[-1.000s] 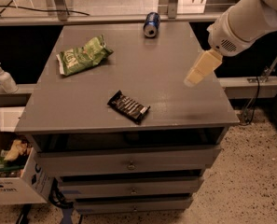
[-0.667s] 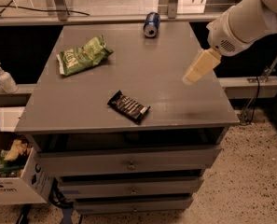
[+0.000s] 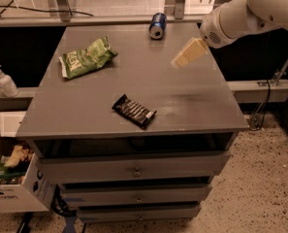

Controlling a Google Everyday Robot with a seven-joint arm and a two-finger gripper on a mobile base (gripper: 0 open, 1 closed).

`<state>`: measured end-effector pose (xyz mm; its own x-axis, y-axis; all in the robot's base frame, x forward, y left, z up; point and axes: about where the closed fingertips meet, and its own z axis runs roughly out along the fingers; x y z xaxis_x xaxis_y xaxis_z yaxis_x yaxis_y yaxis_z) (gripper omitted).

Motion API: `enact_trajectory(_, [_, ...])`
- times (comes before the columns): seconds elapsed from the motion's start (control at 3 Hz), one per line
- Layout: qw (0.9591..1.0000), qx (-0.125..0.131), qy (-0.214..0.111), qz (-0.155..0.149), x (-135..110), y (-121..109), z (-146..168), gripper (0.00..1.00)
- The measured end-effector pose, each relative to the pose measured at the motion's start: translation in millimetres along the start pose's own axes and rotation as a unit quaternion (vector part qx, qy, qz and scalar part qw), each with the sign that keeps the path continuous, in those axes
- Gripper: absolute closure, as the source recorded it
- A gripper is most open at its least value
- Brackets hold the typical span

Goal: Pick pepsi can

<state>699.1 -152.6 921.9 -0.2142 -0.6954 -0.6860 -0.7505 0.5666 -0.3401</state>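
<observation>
My tool (image 3: 188, 53) hangs over the far right part of the desk (image 3: 192, 101), pale and wedge-shaped, angled down to the left from my white arm (image 3: 240, 13). From this angle I cannot tell whether it is apart or together. It holds nothing.

The pepsi can (image 3: 157, 25) sits at the far edge of the desk, a little right of the middle. It is dark blue with a silver rim facing this way, and it looks to be lying on its side. It is to the left of my tool and farther back, near it but clearly apart.

On the left half there's the green chip bag (image 3: 88, 57), lying flat and crinkled. Toward the front, about midway across, the black snack bar wrapper (image 3: 134, 111) lies at a slant. Under the desktop I see drawers (image 3: 136, 169). Off to the left, a pump bottle (image 3: 4, 80) stands on a ledge above a cardboard box (image 3: 17, 188) on the floor.
</observation>
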Motion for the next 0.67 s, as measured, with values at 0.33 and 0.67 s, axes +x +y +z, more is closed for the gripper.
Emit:
enact_trajectory(0.33, [0.9973,0.007,-0.046,0.057,-13,-24,33,0.0])
enact_trajectory(0.67, [0.989,0.011,-0.095,0.113,-28,-38,66,0.0])
